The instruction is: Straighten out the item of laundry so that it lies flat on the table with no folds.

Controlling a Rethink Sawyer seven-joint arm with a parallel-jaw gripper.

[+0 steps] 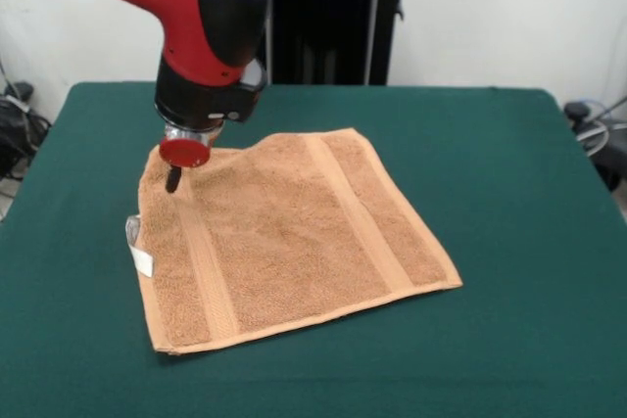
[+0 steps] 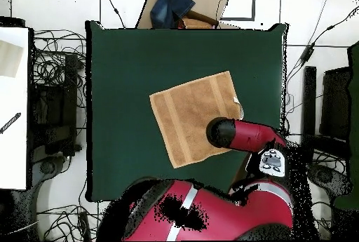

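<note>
The towel is spread on the green table, a little left of the middle in the front view, and is turned at an angle to the table's edges. Two woven bands are seen running across it, one near each side. Most of the cloth lies flat. Its far left corner is raised slightly, and a soft ridge is formed along the far edge next to the gripper. A white loop tag is seen sticking out from the left edge.

The gripper is held down over that far left corner, under the red and black arm. Only a red disc and a dark tip below it are shown in the front view; the tip is at the towel's surface, though whether cloth is pinched cannot be told, nor how far the claw is open.

In the overhead view the gripper is hidden by the arm, which is laid over the towel's lower right corner, beside the tag.
</note>
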